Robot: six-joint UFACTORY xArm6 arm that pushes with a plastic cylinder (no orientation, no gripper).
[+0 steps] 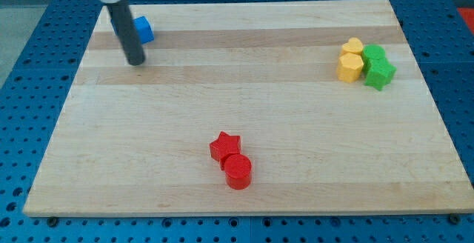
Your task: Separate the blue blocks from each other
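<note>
Currently two blue blocks are being seen, near the board's [244, 110] top-left corner; my tip [136, 62], a bare rod clamping nothing, is standing just below. Light, rigid, each is likely being pushed best flat-on.

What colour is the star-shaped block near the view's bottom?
Red. The star block touches a red cylinder, clear in the camera view.

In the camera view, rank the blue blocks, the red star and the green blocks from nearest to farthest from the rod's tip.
Measured from my tip, near the view's top left:
1. Blue blocks, just above the tip, partly hidden by the rod.
2. Red star, lower centre, touching the red cylinder.
3. Green blocks, far right, beside the yellow blocks.
</note>
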